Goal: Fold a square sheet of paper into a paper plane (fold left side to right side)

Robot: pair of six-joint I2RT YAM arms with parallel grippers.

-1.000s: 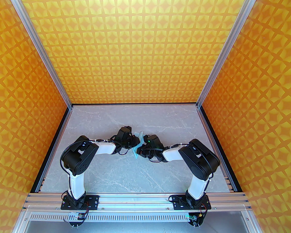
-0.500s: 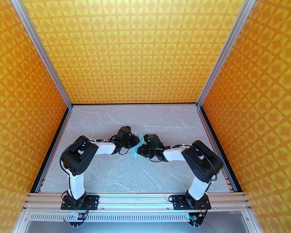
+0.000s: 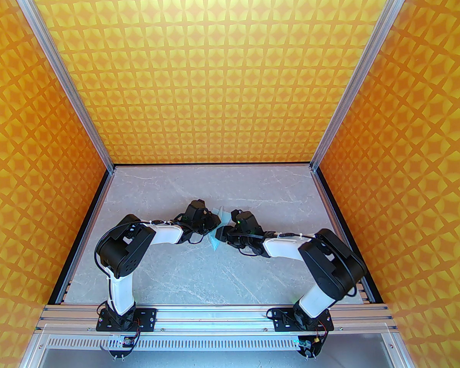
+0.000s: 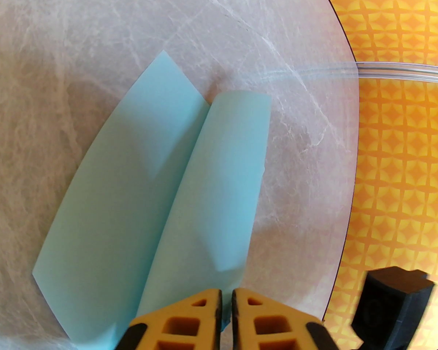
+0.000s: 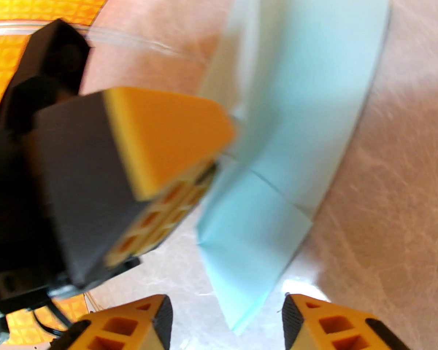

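Observation:
The square sheet of paper [image 3: 216, 242] is pale light-blue and partly folded, standing up off the grey table between the two grippers. In the left wrist view the paper [image 4: 131, 195] shows two long flaps meeting at a crease, and my left gripper [image 4: 226, 304] is shut on the near end of the right flap. In the top view my left gripper [image 3: 214, 225] sits just left of the sheet and my right gripper [image 3: 221, 233] just right of it. My right gripper [image 5: 226, 315] is open, with the lower corner of the paper [image 5: 295, 104] reaching in loosely between its fingertips.
The marbled grey tabletop [image 3: 199, 274] spreads around the sheet. Orange patterned walls [image 3: 230, 71] with aluminium posts close off the back and both sides. The left gripper's orange finger [image 5: 168, 133] is close in front of the right wrist camera.
My right gripper has opened and let go of the paper, and the right arm's elbow has swung out to the right. The left gripper keeps its hold in the same place.

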